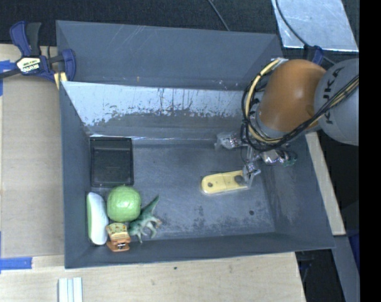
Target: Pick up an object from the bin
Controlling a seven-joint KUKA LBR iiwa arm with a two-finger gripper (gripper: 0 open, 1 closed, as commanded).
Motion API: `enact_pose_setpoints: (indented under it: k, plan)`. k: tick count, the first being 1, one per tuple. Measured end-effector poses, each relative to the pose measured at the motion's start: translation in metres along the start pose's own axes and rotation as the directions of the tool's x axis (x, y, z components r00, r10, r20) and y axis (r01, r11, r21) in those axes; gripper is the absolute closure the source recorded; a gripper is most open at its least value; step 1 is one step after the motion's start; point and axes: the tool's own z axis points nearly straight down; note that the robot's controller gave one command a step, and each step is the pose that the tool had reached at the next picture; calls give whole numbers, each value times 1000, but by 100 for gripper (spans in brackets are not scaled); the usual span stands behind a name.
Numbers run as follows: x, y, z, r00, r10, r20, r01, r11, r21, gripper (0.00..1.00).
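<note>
5 small things close together at the lower left of the grey bin (pixel 178 61): a black flat square (pixel 111 161), below it a white oblong piece (pixel 96 218), a green ball (pixel 124 204), a small yellow-and-orange block (pixel 118 236) and a green toy lizard (pixel 143 222). None of them near the arm.

Further right, alone on the bare floor at centre-right, a flat tan piece (pixel 222 183) with a rounded left end, lying flat. At its right end, touching or just above it, the tool (pixel 249 173), hanging from the orange-covered wrist (pixel 291 99) at upper right. Cannot tell whether spread or pressed together, nor whether gripping anything.

By the look of it: tool down at the tan piece, nothing raised yet. Left to do: closing on it and lifting it clear of the bin.
</note>
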Motion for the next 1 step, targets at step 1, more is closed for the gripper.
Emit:
enact_pose_setpoints:
  k: [1]
  plan:
    - [-1, -11, 0, 1000, 8, 4, -8, 1000, 0, 0]
